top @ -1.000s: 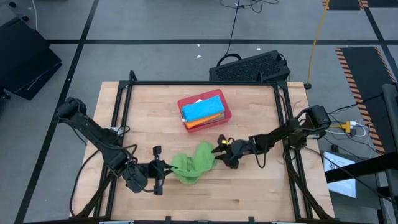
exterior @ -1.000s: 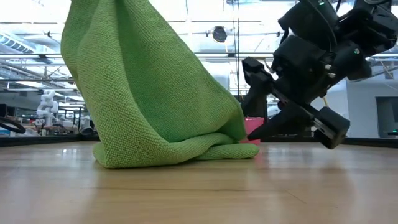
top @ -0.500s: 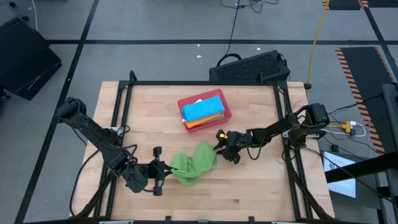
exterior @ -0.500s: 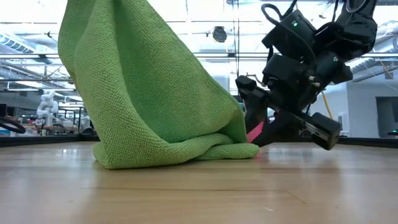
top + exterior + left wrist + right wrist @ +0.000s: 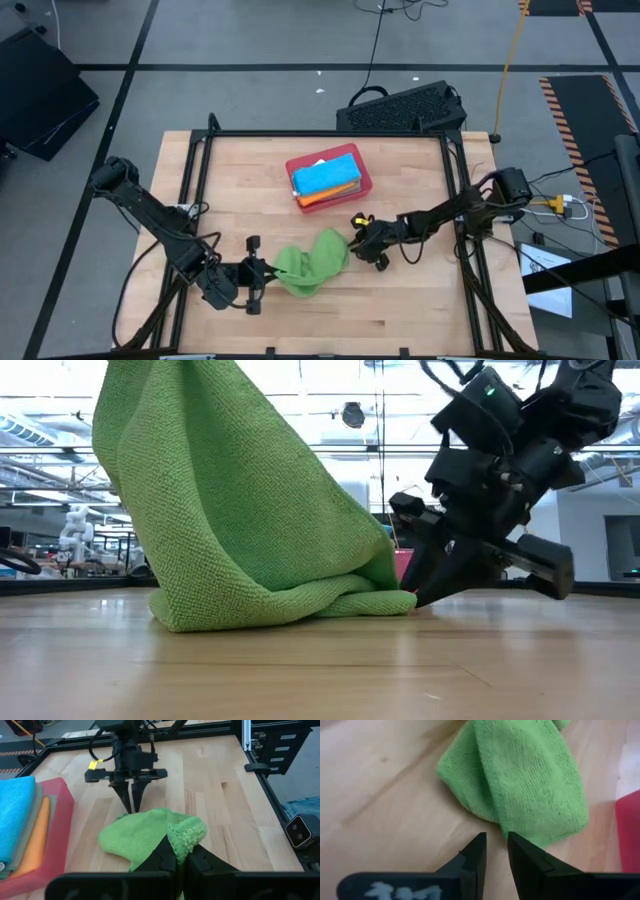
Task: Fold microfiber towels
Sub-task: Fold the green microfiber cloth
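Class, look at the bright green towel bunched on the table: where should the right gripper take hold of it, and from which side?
Probably at the bright green towel's free end lying flat on the table toward the red tray, approached from the right. The left gripper already pinches the opposite end, and the right gripper sits just short of that edge.

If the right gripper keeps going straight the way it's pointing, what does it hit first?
Most likely the bright green towel. The right gripper points at the towel's near edge, with only bare table in between. It angles downward, so it may touch the wood first; depth is hard to judge.
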